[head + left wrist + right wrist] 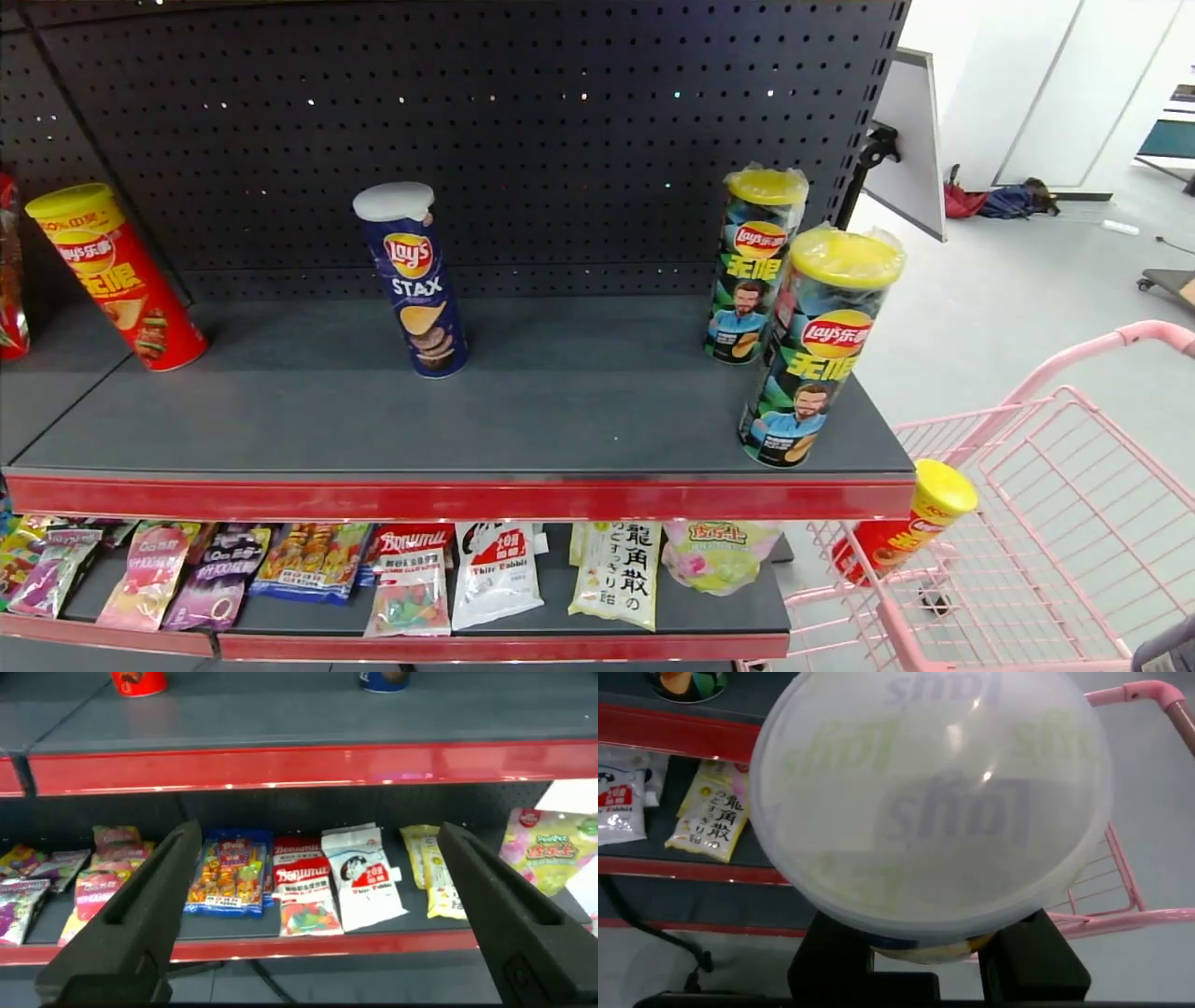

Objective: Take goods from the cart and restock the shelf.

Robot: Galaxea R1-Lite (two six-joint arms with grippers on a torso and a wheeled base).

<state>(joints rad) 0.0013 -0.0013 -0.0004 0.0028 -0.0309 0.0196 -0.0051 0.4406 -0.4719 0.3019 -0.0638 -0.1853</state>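
The right gripper (924, 952) is clamped on a chip can (934, 803), lid end toward its wrist, beside the cart (1148, 691). The shelf (579, 401) has bare space at ten o'clock from the cart. The left gripper (318, 905) gapes wide.

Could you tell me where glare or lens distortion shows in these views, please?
Head view: light pricks through the pegboard holes; the red can and front green can lean apart, a lens effect. Right wrist view: a glare spot on the held can's lid.
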